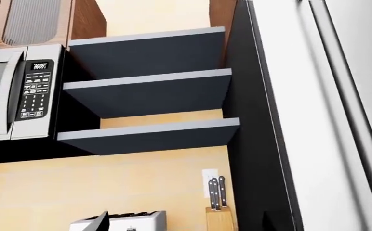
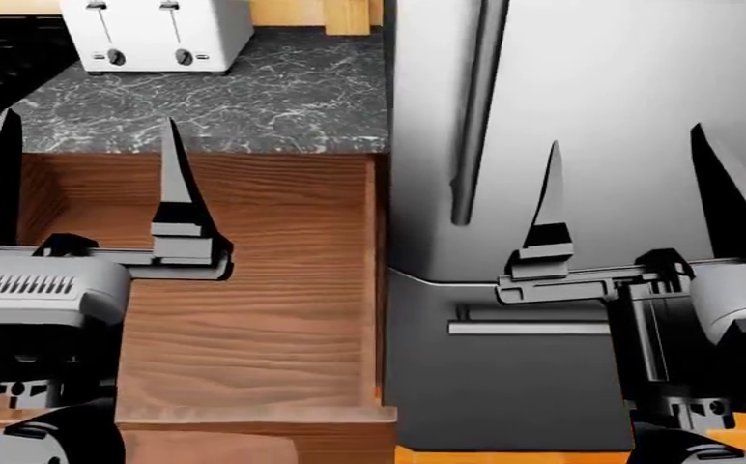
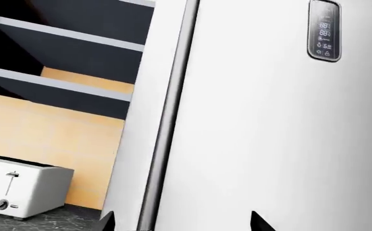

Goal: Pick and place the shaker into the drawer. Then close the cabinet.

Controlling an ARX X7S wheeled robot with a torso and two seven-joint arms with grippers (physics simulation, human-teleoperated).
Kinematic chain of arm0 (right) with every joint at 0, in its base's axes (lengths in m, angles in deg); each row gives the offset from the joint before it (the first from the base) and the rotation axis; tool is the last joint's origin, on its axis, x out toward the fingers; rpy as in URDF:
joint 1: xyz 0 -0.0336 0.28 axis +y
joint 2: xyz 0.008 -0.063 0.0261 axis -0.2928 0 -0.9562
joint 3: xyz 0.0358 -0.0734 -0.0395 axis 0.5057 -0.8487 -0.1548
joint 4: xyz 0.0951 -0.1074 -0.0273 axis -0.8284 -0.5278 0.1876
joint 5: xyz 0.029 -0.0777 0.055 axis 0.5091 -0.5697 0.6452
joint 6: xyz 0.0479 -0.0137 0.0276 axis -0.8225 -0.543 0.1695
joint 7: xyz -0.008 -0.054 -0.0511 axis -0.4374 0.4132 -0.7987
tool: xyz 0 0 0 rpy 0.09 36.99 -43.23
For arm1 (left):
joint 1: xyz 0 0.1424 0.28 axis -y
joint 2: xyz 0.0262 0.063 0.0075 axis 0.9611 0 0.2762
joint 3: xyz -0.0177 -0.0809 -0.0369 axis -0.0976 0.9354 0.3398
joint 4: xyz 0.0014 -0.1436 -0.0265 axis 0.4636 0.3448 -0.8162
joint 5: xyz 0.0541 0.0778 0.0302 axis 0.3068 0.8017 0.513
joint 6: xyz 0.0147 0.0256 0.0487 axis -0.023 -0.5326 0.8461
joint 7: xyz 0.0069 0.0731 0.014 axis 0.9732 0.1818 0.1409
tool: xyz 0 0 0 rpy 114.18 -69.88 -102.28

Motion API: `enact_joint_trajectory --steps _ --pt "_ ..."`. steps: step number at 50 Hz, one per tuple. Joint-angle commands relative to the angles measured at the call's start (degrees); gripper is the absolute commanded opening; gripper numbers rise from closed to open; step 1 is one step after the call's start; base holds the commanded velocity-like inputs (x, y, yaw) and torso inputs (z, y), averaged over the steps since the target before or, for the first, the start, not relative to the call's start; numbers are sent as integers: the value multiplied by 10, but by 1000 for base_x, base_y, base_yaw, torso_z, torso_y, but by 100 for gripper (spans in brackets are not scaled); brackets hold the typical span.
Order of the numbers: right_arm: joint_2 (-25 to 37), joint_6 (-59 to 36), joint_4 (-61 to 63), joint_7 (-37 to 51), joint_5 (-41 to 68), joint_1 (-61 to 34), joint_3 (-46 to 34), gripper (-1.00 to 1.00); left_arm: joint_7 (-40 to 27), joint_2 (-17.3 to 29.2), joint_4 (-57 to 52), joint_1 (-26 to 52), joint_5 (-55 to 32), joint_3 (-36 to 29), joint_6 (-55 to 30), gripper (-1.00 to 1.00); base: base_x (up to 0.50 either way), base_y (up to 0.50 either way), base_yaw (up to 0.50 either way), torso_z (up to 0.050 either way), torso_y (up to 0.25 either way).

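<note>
Looking down into the drawer (image 2: 257,319), pulled wide open under the dark marble counter (image 2: 257,106). Nothing visible inside on the bare wood floor, though the left arm hides the near-left corner. Hemmed in on the right by its own side wall, which runs right beside the steel fridge (image 2: 580,145); front panel sits at the near edge. Plenty of free room across the middle.

Left gripper (image 2: 83,184) hanging over the drawer's left half, fingers spread well apart, holding nothing. Right gripper (image 2: 638,208) out in front of the fridge door, near its lower horizontal handle (image 2: 528,329), fingers also wide apart and empty.

Can't spot the shaker anywhere in any view. Just a white toaster (image 2: 154,34) at the back of the counter, plus a microwave (image 1: 12,91), dark shelves (image 1: 151,94) and a knife block (image 1: 218,207) in the left wrist view.
</note>
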Motion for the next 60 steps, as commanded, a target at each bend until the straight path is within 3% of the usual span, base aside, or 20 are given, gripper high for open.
enact_joint_trajectory --steps 1,28,60 --pt "2 6 -1 4 6 3 2 100 -10 7 1 2 -1 -6 -7 100 -51 500 0 50 0" --pt "6 16 -8 14 18 3 5 100 -19 21 10 2 -13 -17 1 100 -50 500 0 50 -1" --pt "12 1 4 30 19 -4 -8 100 -22 36 21 -11 -31 -19 15 100 -40 500 0 0 0"
